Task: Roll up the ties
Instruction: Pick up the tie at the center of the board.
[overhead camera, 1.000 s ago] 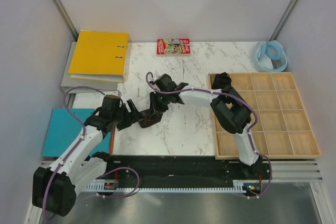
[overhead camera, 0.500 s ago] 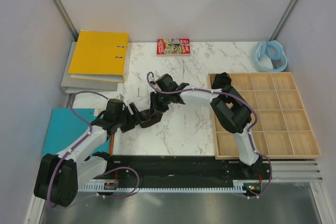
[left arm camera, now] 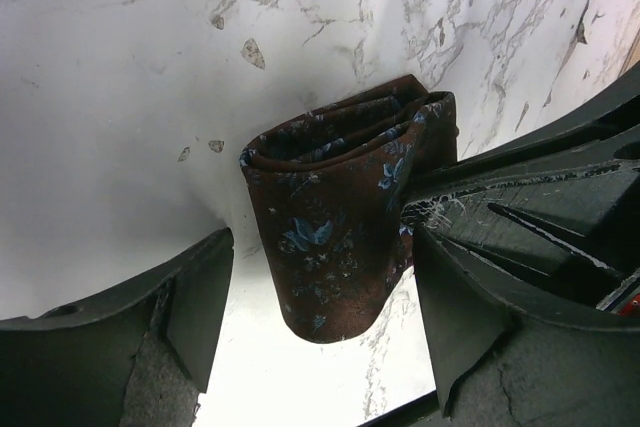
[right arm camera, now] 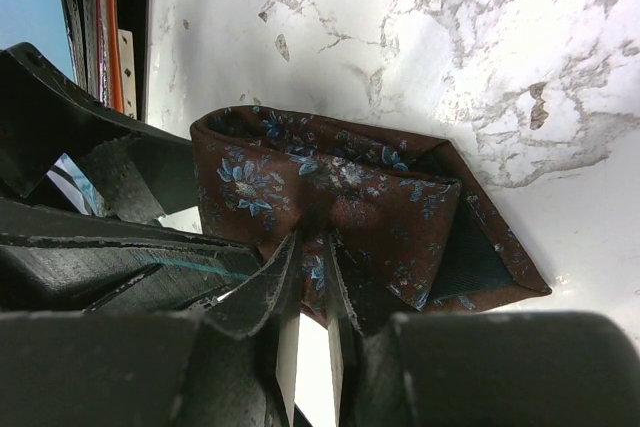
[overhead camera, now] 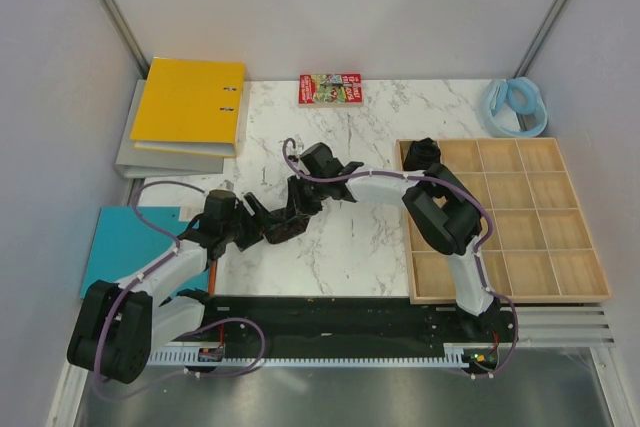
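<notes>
A dark brown tie [overhead camera: 279, 230] with small blue flowers lies folded into a short, thick bundle on the marble table. In the left wrist view the tie [left arm camera: 335, 237] has its rounded end between the jaws of my left gripper [left arm camera: 320, 322]. That gripper is open, and its fingers [left arm camera: 195, 297] stand clear on both sides. My right gripper [right arm camera: 313, 252] is shut on a pinch of the tie [right arm camera: 400, 197] at its upper fold. From above, the left gripper [overhead camera: 252, 226] and right gripper [overhead camera: 292, 213] face each other across the bundle. A dark coil [overhead camera: 424, 152] sits in the tray's far-left compartment.
A wooden compartment tray [overhead camera: 520, 237] fills the right side. A yellow binder [overhead camera: 190, 105] on a grey folder sits at the back left, and a teal mat [overhead camera: 125, 247] lies at the left. A red box [overhead camera: 329, 88] and a pale blue band [overhead camera: 515, 105] are at the back.
My left arm has moved right, and its open jaws now stand around the tie's near end. The right gripper has kept its grip and hardly moved.
</notes>
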